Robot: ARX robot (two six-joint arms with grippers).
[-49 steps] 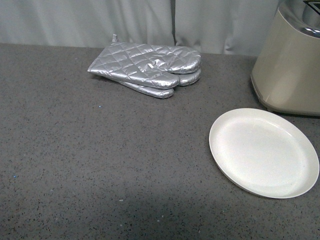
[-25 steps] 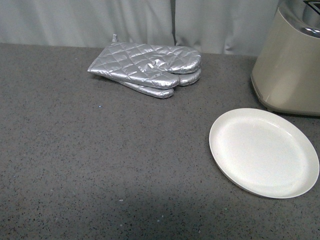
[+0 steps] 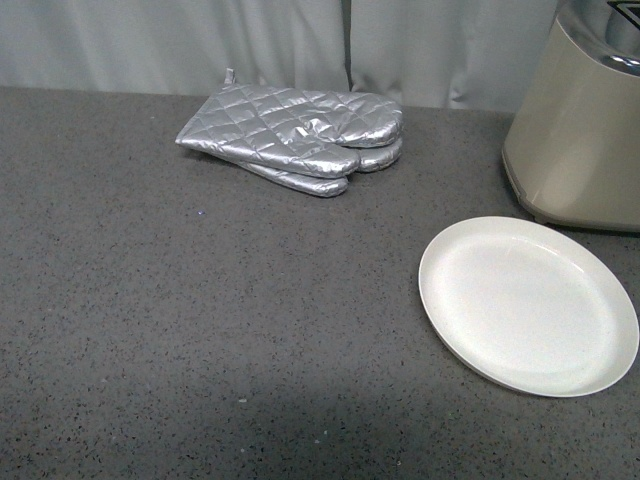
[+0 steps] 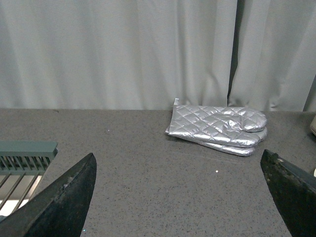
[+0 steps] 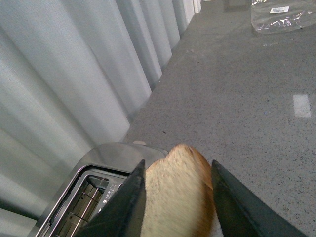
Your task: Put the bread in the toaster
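Observation:
In the right wrist view my right gripper (image 5: 177, 170) is opening around the bread (image 5: 180, 195), a light brown slice with a darker crust, above and beside the toaster's chrome top. The toaster (image 5: 91, 185) shows its open slots there. In the front view the beige toaster (image 3: 578, 130) stands at the far right edge, with no arm or bread in sight. In the left wrist view my left gripper (image 4: 180, 180) is open and empty, low over the grey counter.
Silver quilted oven mitts (image 3: 295, 135) lie at the back middle of the counter and also show in the left wrist view (image 4: 217, 128). An empty white plate (image 3: 527, 305) sits in front of the toaster. A green rack (image 4: 24, 160) is beside the left gripper. A clear bag (image 5: 281, 17) lies far off.

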